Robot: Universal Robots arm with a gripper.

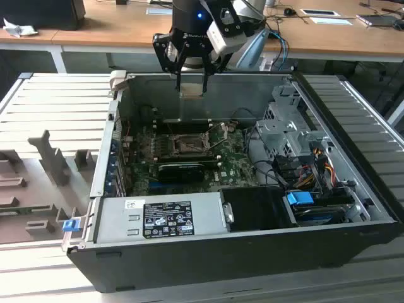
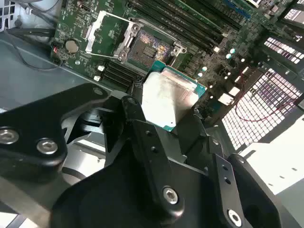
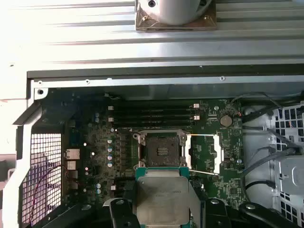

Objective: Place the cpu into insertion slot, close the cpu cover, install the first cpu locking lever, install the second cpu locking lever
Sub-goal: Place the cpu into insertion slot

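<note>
1. The step in hand is the first one, chip to socket. The end effector (image 1: pixel 191 84) has its fingers (image 2: pixel 147 147) drawn in on opposite edges of the cpu (image 3: pixel 161 197). It carries the cpu flat, with the metal top facing the wrist (in both wrist views the chip's green edge shows just past the black fingers).
2. Beyond the chip lies the insertion slot (image 3: pixel 162 151), its contact field bare and nothing seated in it. Chip and slot are apart. Whether the chip hangs squarely over the opening I cannot tell.
3. Taking the exterior view as a dial centred on the slot, the cpu cover (image 3: pixel 218 154) is swung open at 3 o'clock, off the opening. So I judge that the cover and both levers are not yet dealt with.
4. As I judge it, the placement calls for a level chip with its edges square to the silvery rim. A tilted or skewed descent could damage the contacts.
5. On the same dial, near to far, the open computer case (image 1: pixel 240 249) lies on the ribbed counter (image 1: pixel 63 95).
   - The power supply (image 1: pixel 161 218) sits at 6 o'clock, against the near wall.
   - The motherboard (image 1: pixel 233 167) covers the case floor.
   - The drive cage (image 1: pixel 284 132) and its cables (image 1: pixel 315 158) are at 3 o'clock.
   - The end effector is at 12 o'clock, up by the far wall.
6. Outside the case, a grey tray (image 1: pixel 25 189) of moulded holders is at 9 o'clock. Farthest off, a wooden counter (image 1: pixel 113 28) runs across 12 o'clock.
</note>
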